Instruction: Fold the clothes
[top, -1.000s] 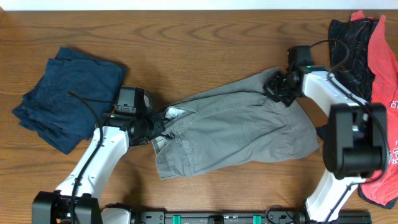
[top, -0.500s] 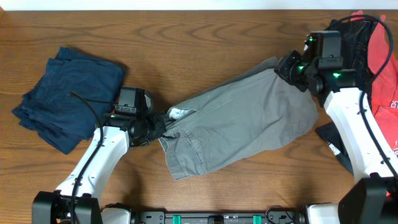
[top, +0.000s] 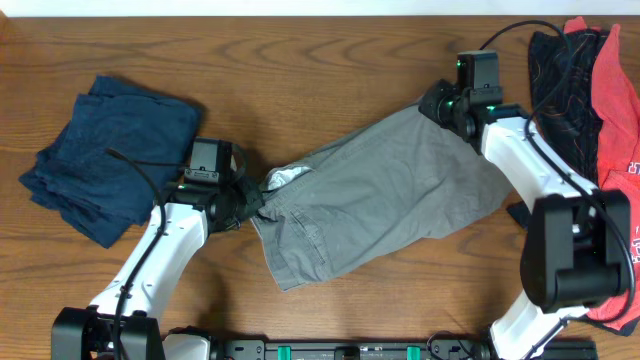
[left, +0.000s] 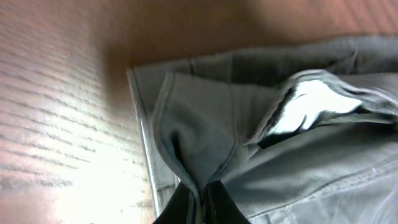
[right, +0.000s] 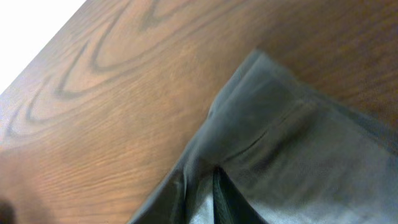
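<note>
the shorts (top: 380, 200) lay across the middle of the overhead frame, a long slanting shape of soft grey-taupe cotton running from lower left to upper right, mostly flat with shallow creases and visible seams. their lower left end was wider and rumpled, and a small white label (top: 285, 176) showed there on the inner side of the waistband. the left gripper (top: 252, 203) met the cloth at that left edge. in the left wrist view its jaws stood closed tight at the bottom of the frame (left: 202, 205), dark fingers (left: 227, 208) pinching a gathered fold of shorts (left: 205, 130), so the cloth rose to them in a pleated tent, and the glossy label (left: 311, 109) lay at right. the right gripper (top: 437, 105) sat on the upper right corner of the shorts. in the right wrist view its jaws were narrow at the bottom edge (right: 208, 199), with a ridge of the smooth grey cloth (right: 286, 149) drawn up between them and one hemmed corner pointing to the upper middle of the frame. the table (top: 330, 60) was brown wood with bold looping grain and a slight sheen. a navy cloth (top: 110, 160) sat folded in a loose, thick square at the left of the overhead frame, well apart from the shorts. at the upper right a black cloth (top: 560, 70) with a thin pattern lay crumpled, just beside a red cloth (top: 615, 110) along the right edge.
</note>
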